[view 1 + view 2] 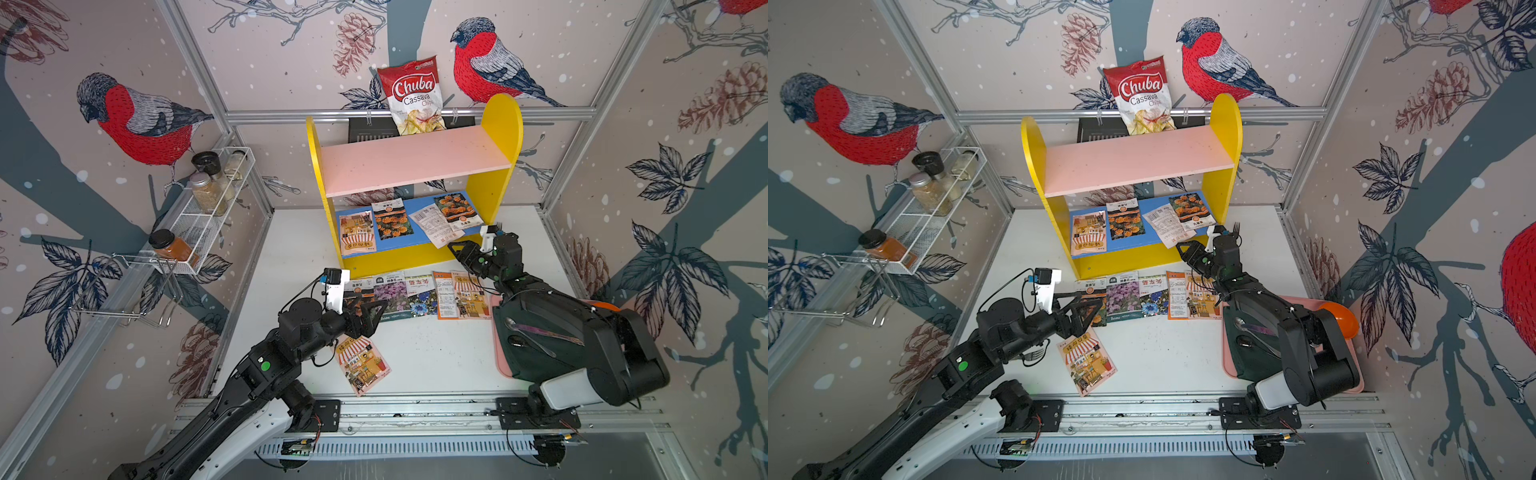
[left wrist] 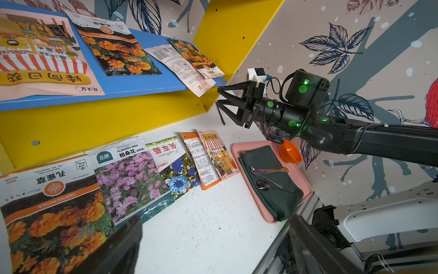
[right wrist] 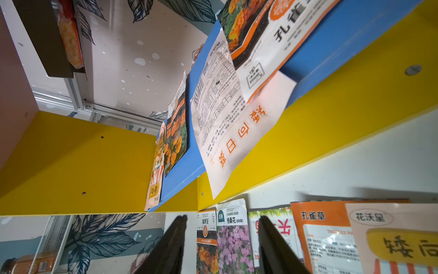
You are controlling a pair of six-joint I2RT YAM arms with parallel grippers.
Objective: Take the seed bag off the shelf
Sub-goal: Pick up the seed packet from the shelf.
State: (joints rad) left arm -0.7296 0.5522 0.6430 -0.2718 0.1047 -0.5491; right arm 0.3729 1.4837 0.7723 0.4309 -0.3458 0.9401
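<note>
The right arm [image 1: 505,262] reaches toward the low front of the shelf [image 1: 500,137]. The right jaws are partly spread, with clear space between them and nothing pinched. Just ahead of their tips is the seed bag [image 2: 182,68], a white packet lying printed-back up on the blue lower board [image 2: 142,83]. One corner of it juts over the board's front edge toward the jaws. In the right wrist view that corner lies beyond the gap between the two dark fingers [image 3: 170,242], apart from both. A marigold packet [image 1: 457,210] overlaps the bag on the side away from the jaws. Below the right jaws a row of packets [image 1: 415,295] lies on the white tabletop [image 1: 436,357]. On the left arm [image 1: 299,324], the left jaws are spread wide and hold nothing, over the marigold end of that row.
</note>
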